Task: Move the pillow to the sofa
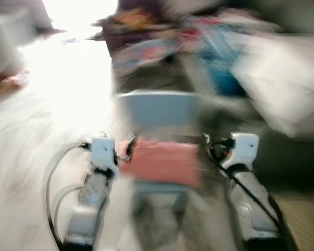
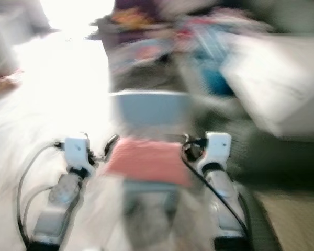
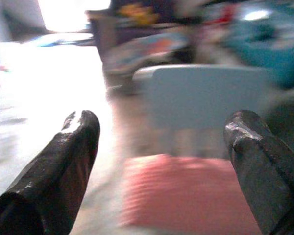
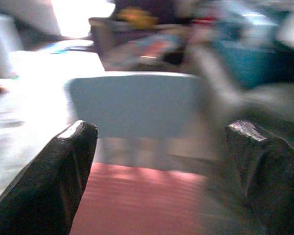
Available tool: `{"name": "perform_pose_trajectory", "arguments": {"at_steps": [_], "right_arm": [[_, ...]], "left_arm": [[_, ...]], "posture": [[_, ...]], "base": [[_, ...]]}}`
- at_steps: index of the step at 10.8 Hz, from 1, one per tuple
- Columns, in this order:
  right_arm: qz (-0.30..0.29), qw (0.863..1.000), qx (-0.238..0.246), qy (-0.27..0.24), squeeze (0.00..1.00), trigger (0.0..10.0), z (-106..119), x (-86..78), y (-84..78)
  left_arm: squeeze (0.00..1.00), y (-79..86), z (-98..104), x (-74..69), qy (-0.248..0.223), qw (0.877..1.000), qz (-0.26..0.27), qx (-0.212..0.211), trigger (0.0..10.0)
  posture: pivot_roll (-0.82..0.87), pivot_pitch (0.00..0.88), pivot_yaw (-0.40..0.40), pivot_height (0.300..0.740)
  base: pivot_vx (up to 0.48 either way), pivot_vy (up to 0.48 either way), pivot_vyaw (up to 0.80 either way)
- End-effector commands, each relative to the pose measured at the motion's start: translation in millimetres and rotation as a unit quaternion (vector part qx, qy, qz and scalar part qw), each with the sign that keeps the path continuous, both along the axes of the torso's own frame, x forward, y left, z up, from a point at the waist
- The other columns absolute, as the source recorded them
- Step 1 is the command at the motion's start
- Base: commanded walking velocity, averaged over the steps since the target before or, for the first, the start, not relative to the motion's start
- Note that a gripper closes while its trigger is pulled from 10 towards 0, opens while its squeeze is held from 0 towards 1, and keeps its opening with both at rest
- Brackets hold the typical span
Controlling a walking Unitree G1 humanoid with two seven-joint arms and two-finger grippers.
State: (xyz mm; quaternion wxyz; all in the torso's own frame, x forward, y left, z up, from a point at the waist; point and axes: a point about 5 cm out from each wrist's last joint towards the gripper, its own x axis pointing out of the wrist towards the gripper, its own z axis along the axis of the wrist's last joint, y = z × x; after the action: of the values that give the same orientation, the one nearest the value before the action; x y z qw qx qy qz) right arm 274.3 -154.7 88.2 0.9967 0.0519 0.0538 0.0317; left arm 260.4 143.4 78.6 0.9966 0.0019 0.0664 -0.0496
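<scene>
Views are motion-blurred. A chair (image 1: 159,112) stands straight ahead, its backrest on the far side. A cushion (image 1: 162,162) lies on the chair's seat, between the two arms. The left claw (image 3: 157,161) and the right claw (image 4: 157,166) flank it, fingers spread. Behind the chair sits a cluttered pile (image 1: 199,36). A sofa (image 2: 282,89) lies far right.

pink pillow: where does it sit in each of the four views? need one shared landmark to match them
Left eye: pink pillow low centre, between the left gripper and right gripper.
Right eye: low centre, between both arms.
Left wrist: ahead, between the black fingers, nearer the farther one.
Right wrist: ahead, beside one finger.
Landmark: pale blue chair back, just beyond it; all blurred.
</scene>
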Motion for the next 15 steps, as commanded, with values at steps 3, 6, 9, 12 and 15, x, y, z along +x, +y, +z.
{"name": "perform_pose_trajectory", "arguments": {"at_steps": [3, 6, 9, 12, 15], "right_arm": [[-0.011, 1.000, 0.003, 0.005, 0.00, 10.0, -2, -2.5, -5.5], [-0.043, 0.999, 0.012, 0.011, 0.00, 10.0, -4, -1.8, -8.5], [-0.038, 0.985, 0.162, 0.045, 0.00, 10.0, -21, 0.1, 31.5], [-0.002, 0.943, 0.326, 0.071, 0.00, 10.0, -37, 13.1, 35.9], [0.036, 0.943, 0.324, 0.066, 0.00, 10.0, -36, 26.2, 20.1]], "left_arm": [[0.00, -10.5, 3, 0.2, -0.007, 1.000, -0.009, -0.003, 10.0], [0.00, -10.1, 3, 0.1, -0.004, 1.000, -0.009, -0.003, 10.0], [0.00, -12.2, -4, 0.8, 0.019, 0.999, -0.025, -0.039, 10.0], [0.00, -13.7, -4, 3.9, 0.021, 0.998, -0.033, -0.042, 10.0], [0.00, -19.4, -3, 7.9, 0.013, 0.998, -0.038, -0.049, 10.0]], "posture": [[-0.02, 0.000, -0.032, 0.740], [-0.01, 0.000, -0.031, 0.740], [0.01, 0.000, -0.026, 0.740], [0.02, 0.000, -0.013, 0.740], [0.01, 0.000, -0.032, 0.740]], "base": [[0.000, 0.000, 0.50], [0.000, 0.000, 0.00], [0.000, 0.000, 0.00], [0.000, 0.000, 0.00], [0.000, 0.000, 0.00]]}}
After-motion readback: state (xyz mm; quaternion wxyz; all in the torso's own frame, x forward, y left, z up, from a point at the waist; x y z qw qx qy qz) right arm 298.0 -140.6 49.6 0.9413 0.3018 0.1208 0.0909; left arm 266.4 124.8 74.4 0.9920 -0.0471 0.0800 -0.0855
